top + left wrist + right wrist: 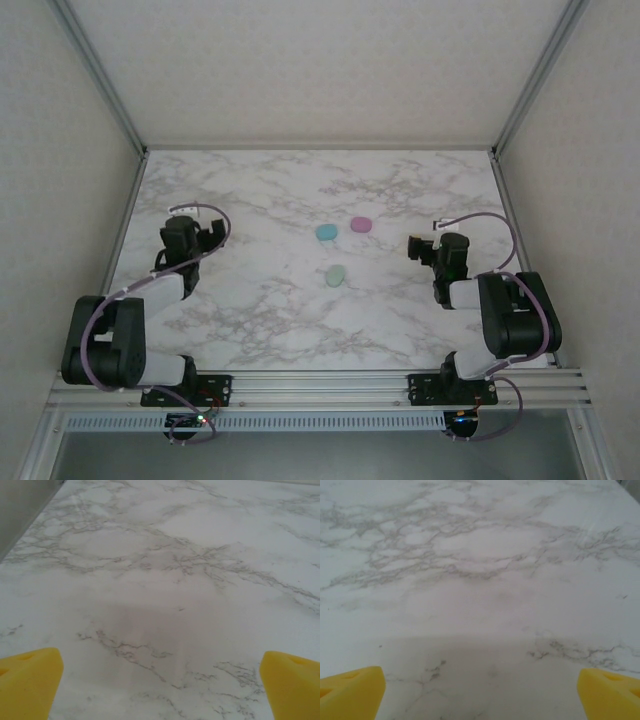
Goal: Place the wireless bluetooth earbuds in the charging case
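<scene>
Three small oval charging cases lie near the middle of the marble table (250,330): a teal one (326,232), a pink one (361,225) and a mint green one (336,274). All three look closed. The earbuds are out of view. My left gripper (193,222) hovers over the table's left side, well away from the cases. My right gripper (420,246) is to the right of the cases, closest to the pink one. In the wrist views the left gripper (160,690) and the right gripper (480,695) stand open, yellow fingertips (27,680) (350,690) wide apart over bare marble.
Grey walls and aluminium frame posts (100,80) enclose the table on the left, back and right. A metal rail (320,385) carries both arm bases at the near edge.
</scene>
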Controlling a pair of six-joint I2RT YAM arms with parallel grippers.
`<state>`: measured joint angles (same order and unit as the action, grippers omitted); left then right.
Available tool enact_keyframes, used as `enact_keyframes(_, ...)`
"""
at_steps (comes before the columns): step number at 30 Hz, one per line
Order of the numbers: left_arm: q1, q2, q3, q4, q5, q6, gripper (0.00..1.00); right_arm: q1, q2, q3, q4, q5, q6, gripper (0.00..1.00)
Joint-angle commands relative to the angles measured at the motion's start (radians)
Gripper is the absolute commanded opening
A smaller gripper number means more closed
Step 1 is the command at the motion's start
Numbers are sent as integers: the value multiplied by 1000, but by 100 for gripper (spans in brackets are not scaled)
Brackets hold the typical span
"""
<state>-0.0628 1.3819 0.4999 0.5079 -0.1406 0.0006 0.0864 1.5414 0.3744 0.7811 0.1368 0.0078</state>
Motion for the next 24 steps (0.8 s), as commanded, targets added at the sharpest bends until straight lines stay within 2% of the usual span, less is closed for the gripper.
enact_keyframes(1, 15, 56, -74, 205, 111, 23, 100, -3, -1, 12, 62, 6, 15, 99)
enact_keyframes(3, 12, 134, -109, 332, 122, 36, 100, -5, -1, 13, 60, 6, 16, 99)
enact_keyframes(4, 20, 166, -115, 395, 63, 5, 100, -4, -1, 14, 57, 5, 15, 99)
enact_keyframes(5, 32, 149, -96, 322, 43, -20, 100, -4, -1, 14, 59, 5, 15, 99)
enact_keyframes(24, 20, 155, -96, 329, 37, -5, 100, -4, -1, 15, 54, 1, 15, 99)
